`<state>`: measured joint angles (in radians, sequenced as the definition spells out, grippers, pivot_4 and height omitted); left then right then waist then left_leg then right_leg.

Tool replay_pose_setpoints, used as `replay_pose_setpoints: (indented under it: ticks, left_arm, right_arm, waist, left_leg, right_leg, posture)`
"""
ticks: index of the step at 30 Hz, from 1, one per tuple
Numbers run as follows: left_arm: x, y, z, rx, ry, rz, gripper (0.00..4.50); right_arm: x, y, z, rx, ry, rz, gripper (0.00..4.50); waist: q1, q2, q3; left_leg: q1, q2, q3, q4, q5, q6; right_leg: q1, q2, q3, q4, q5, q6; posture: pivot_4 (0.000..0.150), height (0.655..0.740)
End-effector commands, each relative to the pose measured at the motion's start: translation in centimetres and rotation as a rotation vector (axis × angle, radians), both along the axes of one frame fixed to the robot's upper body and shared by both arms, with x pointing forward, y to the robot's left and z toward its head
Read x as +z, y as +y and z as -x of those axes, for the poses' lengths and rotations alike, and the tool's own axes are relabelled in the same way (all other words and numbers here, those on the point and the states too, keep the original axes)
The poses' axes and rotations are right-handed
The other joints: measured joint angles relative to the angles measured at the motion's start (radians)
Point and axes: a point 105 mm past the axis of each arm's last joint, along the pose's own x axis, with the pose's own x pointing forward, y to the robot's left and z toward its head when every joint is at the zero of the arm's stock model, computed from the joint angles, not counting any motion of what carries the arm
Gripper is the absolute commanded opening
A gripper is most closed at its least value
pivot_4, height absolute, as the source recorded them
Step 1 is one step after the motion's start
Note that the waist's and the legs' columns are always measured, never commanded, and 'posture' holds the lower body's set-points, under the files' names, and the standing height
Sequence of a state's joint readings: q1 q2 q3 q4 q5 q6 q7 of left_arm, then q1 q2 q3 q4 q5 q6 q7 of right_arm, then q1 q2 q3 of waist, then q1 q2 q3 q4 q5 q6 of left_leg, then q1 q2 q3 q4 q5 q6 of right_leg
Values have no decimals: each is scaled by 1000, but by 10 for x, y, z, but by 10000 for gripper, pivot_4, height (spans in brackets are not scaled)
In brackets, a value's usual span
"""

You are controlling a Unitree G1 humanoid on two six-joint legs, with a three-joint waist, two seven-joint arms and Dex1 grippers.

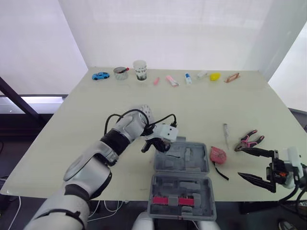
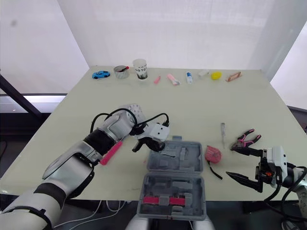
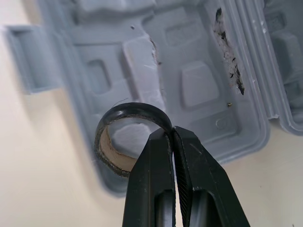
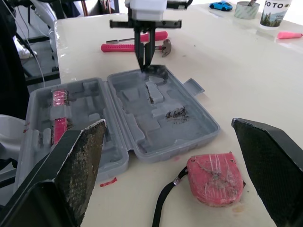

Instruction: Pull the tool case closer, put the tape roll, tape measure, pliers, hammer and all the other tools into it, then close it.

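Pinching the black tape roll [image 3: 129, 110] by its band, our left gripper [image 3: 173, 133] hangs over the far left corner of the open grey tool case [image 1: 192, 165], its two fingers pressed together on the ring. The case lies flat at the near edge of the table [image 1: 201, 105], with a red piece [image 1: 172, 200] seated in its near half. Our right gripper [image 1: 241, 162] hovers off to the right, fingers spread wide around nothing. Between it and the case we see the red tape measure [image 1: 217, 155], just beside the case's right wall; the pliers [image 1: 249, 140] and a screwdriver [image 1: 225, 132] lie a little farther back, and the pink-handled hammer [image 2: 111, 152] rests left of the case, under our left arm
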<state>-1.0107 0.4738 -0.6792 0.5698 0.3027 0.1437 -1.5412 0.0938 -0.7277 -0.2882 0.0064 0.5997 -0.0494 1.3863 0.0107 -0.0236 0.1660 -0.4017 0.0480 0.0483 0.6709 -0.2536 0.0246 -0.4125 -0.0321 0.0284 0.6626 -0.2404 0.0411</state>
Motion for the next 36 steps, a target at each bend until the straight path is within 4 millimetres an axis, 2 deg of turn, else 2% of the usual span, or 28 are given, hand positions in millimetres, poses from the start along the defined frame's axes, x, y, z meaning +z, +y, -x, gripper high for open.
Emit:
replay_pose_setpoints:
  ticks: [1, 14, 25, 36]
  left_arm:
    - [5, -1, -6, -7, -25, 0, 684]
    - [5, -4, -12, 24, 15, 50, 684]
    - [6, 3, -19, 65, 23, 48, 684]
    - [10, -1, -16, 31, 36, 58, 684]
  right_arm:
    - [13, -2, 0, 2, -50, 1, 45000]
    - [10, 2, 1, -8, -54, -12, 45000]
    - [8, 4, 3, -8, -55, -20, 45000]
    - [7, 4, 3, -14, -54, -21, 45000]
  waist:
    - [0, 0, 0]
    - [1, 0, 0]
    - [0, 0, 0]
    - [0, 0, 0]
  left_leg:
    - [0, 0, 0, 0, 0, 0]
    - [0, 0, 0, 0, 0, 0]
    - [0, 0, 0, 0, 0, 0]
    - [0, 0, 0, 0, 0, 0]
  right_leg:
    - [0, 0, 0, 0, 0, 0]
    - [0, 0, 0, 0, 0, 0]
    - [0, 0, 0, 0, 0, 0]
    - [0, 0, 0, 0, 0, 0]
  posture:
    - [1500, 7400]
    - [1500, 7400]
    - [1500, 7400]
    - [1500, 7400]
